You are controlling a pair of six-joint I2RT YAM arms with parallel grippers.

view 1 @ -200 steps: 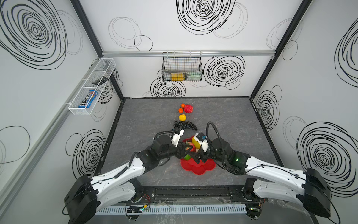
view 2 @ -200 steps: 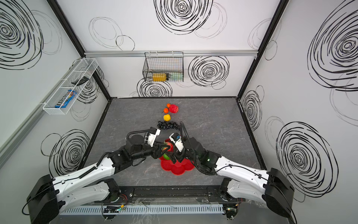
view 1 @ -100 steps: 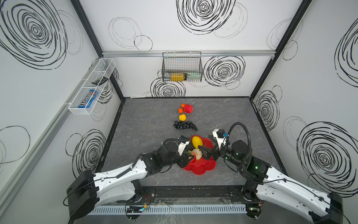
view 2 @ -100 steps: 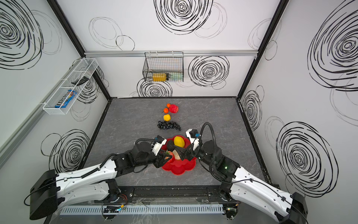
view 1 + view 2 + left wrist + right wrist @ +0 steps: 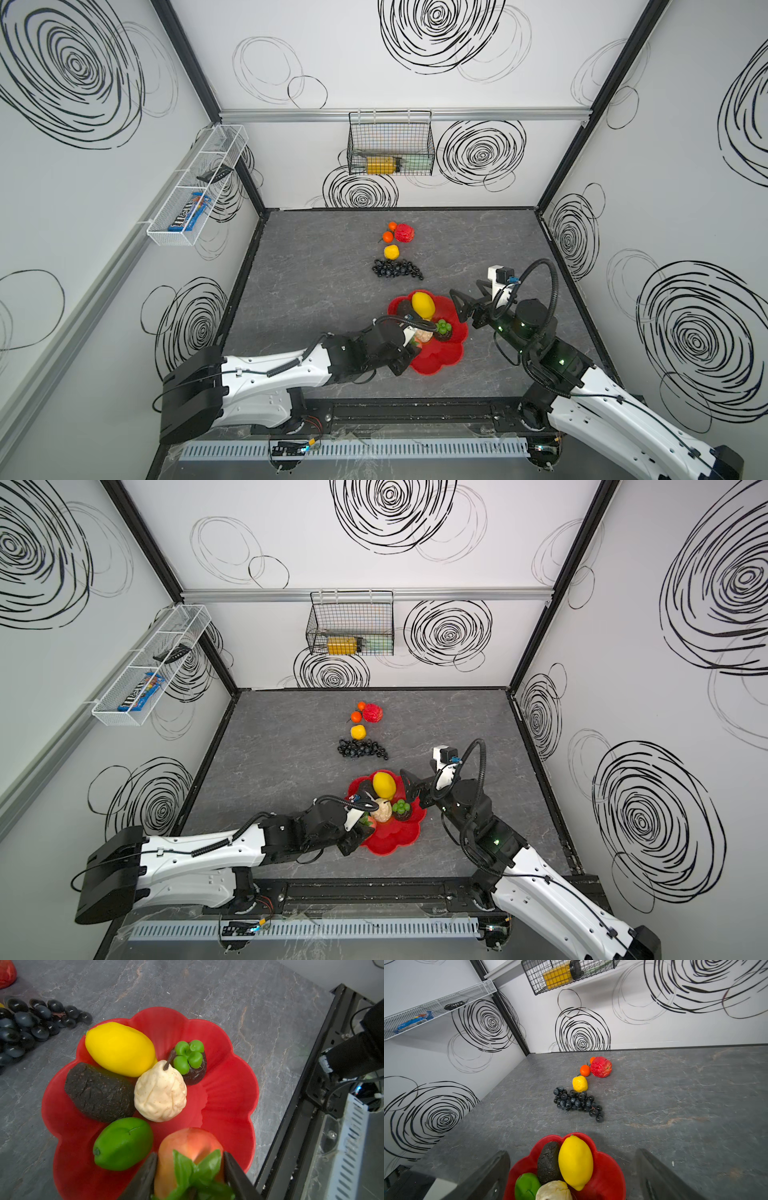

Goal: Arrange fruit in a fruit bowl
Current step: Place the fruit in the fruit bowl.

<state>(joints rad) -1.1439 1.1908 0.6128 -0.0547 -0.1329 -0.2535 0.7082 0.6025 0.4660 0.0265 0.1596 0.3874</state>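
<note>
1. Fruit bowl (image 5: pixel 440 361) stands on the surface (image 5: pixel 316 291). A lemon (image 5: pixel 119 1049), an avocado (image 5: pixel 97 1093), a lime (image 5: pixel 122 1142), a beige piece (image 5: pixel 160 1093) and a dark green-topped piece (image 5: pixel 191 1064) are already contained in it.
2. The left pincer (image 5: pixel 189 1154) is clamped on a red-orange leafy fruit (image 5: pixel 187 1140) over the bowl's robot-side petals, just beside the lime. Whether the fruit touches the bowl cannot be told.
3. The fruit should be lowered onto the bare red area beside the lime before the jaws are parted. A release from height is to be avoided, as roll-out over the shallow rim is judged likely.
4. Contact with the beige piece should be avoided during withdrawal.
5. The right pincer (image 5: pixel 462 308) is spread wide and empty, just beside the bowl's right rim.
6. The grape bunch (image 5: pixel 397 269), small lemon (image 5: pixel 391 251), tangerines (image 5: pixel 387 236) and red apple (image 5: pixel 404 232) lie beyond the bowl's far side.
</note>
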